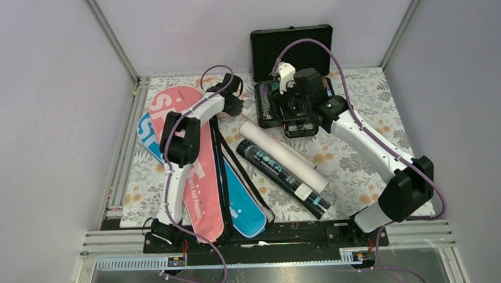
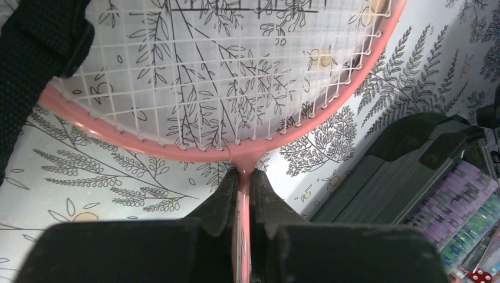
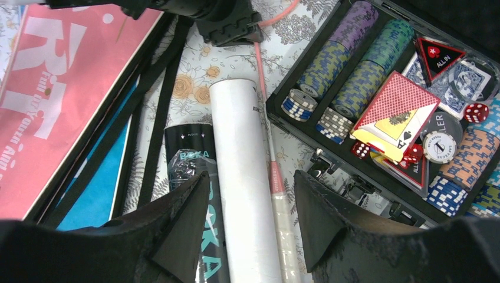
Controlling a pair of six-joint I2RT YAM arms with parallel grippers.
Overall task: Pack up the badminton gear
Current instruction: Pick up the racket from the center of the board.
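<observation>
As left pincer (image 2: 244, 175) pinches the pink racket (image 2: 194, 154) near the case (image 2: 413, 153), right pincer (image 3: 250, 177) gapes.

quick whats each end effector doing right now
Left end effector: closed on the pink racket, at its shaft.
Right end effector: open, holding nothing, over the white tube.

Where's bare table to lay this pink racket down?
Widest bare floral tablecloth for the pink thin-framed racket lies between the dark printed tube and the right arm. A narrow strip runs left of the blue racket-shaped cover. Crowded: centre, with pink cover, straps, white tube, black poker-chip case.
</observation>
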